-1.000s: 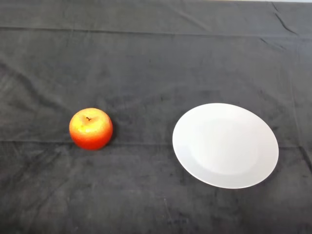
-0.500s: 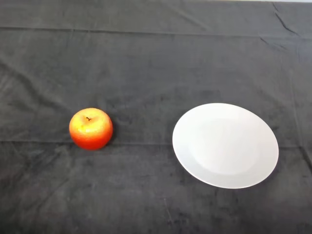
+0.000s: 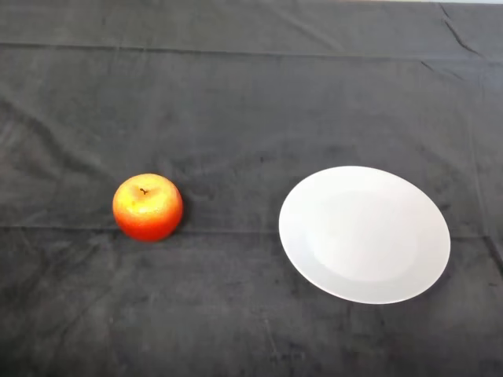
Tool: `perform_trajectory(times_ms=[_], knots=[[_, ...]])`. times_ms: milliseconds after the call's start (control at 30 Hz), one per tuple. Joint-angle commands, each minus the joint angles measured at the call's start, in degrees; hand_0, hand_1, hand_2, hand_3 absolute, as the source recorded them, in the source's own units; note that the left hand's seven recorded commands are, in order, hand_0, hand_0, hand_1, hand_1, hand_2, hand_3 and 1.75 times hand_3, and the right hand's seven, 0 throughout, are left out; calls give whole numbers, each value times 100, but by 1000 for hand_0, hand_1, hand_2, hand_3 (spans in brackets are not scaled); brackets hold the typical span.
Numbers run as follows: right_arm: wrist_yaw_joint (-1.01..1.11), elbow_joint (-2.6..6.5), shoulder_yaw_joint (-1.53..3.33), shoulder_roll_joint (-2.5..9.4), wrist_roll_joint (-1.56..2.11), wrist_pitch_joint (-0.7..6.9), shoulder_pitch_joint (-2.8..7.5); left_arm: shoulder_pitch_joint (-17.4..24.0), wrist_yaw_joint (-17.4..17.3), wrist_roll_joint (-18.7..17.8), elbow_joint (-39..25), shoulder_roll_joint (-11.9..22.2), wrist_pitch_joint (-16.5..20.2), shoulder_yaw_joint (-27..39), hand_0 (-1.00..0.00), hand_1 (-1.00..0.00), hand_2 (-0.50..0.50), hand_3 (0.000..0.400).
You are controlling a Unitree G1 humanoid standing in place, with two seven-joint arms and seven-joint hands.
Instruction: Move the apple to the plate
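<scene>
A red and yellow apple point(image 3: 148, 207) stands upright, stem up, on the dark cloth at the left of the head view. A white round plate point(image 3: 365, 234) lies to its right, well apart from it, with nothing on it.
The dark cloth point(image 3: 251, 94) covers the whole table, with folds and creases running across it. The table's far edge shows at the top right corner.
</scene>
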Motion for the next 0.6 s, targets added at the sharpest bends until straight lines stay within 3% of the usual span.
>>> perform_trajectory(times_ms=[33,600], knots=[[-17,-11,-77,-71,-8,-19,-7,-306,-35,120,-287,-127,-98,-103,0,0,0,0],[-23,-25,-75,-65,-8,-19,-2,-619,-349,640,-421,-696,-237,-626,0,0,0,0]])
